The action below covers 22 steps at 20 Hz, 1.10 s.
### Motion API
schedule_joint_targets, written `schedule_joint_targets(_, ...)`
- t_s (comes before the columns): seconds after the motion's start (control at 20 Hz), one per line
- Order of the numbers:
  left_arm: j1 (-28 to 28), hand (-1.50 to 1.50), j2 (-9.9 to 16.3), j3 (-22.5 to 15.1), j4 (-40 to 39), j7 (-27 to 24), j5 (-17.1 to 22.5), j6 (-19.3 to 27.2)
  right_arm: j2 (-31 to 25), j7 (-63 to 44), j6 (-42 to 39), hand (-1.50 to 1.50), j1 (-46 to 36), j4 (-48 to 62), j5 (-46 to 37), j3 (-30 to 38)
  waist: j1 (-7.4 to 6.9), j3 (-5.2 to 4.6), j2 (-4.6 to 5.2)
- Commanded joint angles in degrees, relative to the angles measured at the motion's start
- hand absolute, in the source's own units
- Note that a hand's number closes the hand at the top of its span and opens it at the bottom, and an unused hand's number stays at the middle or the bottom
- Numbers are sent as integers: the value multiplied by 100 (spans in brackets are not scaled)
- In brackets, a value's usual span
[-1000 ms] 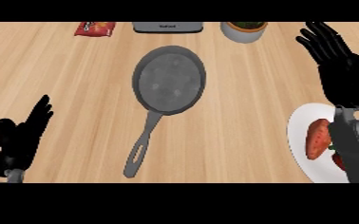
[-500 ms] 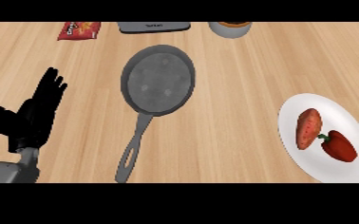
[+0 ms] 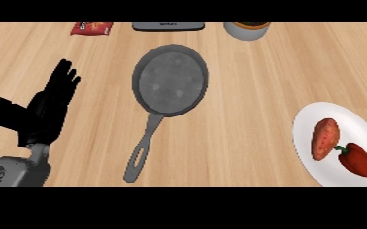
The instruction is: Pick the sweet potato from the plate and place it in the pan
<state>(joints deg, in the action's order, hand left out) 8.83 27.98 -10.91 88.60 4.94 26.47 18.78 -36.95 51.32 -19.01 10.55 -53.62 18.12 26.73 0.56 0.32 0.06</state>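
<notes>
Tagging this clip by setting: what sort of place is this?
Most likely a kitchen counter: a wooden top with a grey pan, and a white plate holding a sweet potato and a red pepper.

Only one limb shows, at the lower left: the robot's grey left forearm (image 3: 25, 172) rises from the bottom corner, and above it stands the black left hand (image 3: 49, 107). The hand is held upright with its fingers (image 3: 64, 73) straight and pointing away, slightly spread, the thumb off to the side. It holds nothing. The right hand is nowhere in sight.
</notes>
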Motion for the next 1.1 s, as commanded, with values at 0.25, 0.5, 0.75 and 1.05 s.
schedule_joint_targets(0.25, 384, 0, -124, -49, 30, 414, -177, 57, -1189, 171, 46, -150, -508, 134, -1112, -425, -91, -26, 5)
schedule_joint_targets(0.5, 113, 0, -231, 45, 9, 219, -306, -46, -1251, 21, 391, -150, -512, 74, -1824, -868, -70, -33, -3)
schedule_joint_targets(0.75, 112, 0, -144, 106, 184, 362, -199, -180, -1467, -657, 329, -150, -598, -346, -2689, -1783, -134, -37, 4)
schedule_joint_targets(1.05, -200, 0, -356, 2, 785, 614, -641, 200, -1393, -1122, 193, -150, -271, -1314, -2998, -1940, -49, -35, -24)
